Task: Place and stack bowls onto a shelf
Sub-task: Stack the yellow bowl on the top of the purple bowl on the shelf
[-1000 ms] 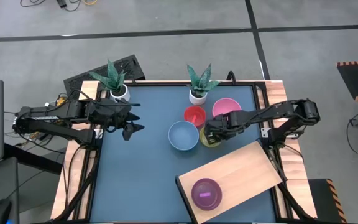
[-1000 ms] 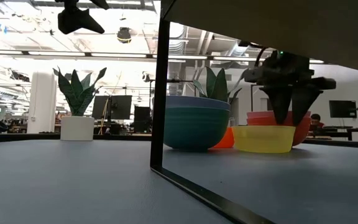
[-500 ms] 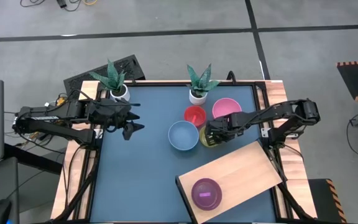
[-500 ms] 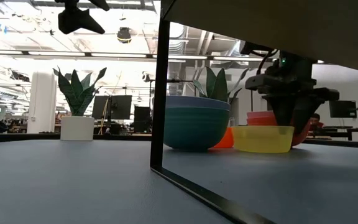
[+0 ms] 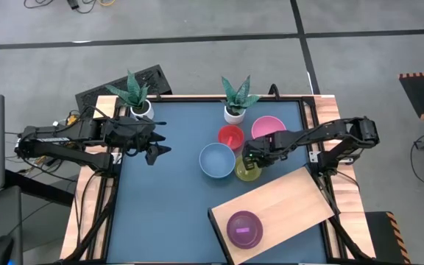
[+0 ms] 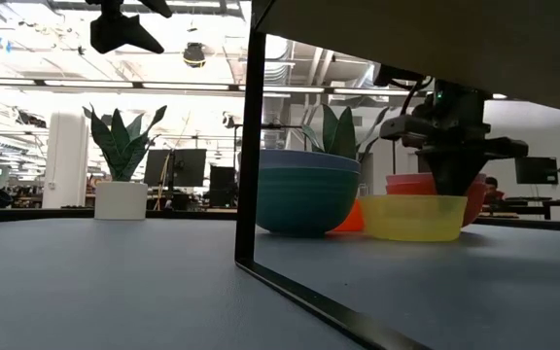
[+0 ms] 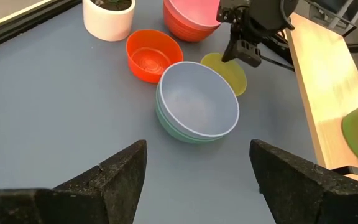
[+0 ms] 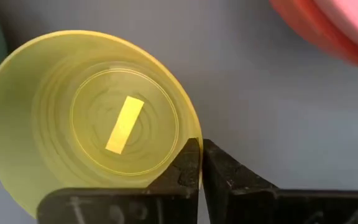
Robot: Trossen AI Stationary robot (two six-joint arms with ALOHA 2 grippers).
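Note:
A small yellow-green bowl stands on the blue table, between a light blue bowl and the shelf. My right gripper is shut on its rim. A red bowl and a pink bowl stand behind it. A purple bowl sits on the shelf's near end. My left gripper hangs open over the table's left side, away from the bowls. My right gripper pinches the yellow-green bowl's rim, one finger inside the bowl and the other outside its wall. The fingers come from above, pointing down. The bowl stands upright with its base on the table.
Two plants in white pots stand along the far edge. The light blue bowl sits in a greenish bowl, close to the yellow-green one. Open tabletop lies at the near left. Wooden rails border the table's sides.
My right gripper has come down from just above the yellow-green bowl onto its rim and has shut on it. The bowl stays on the table.

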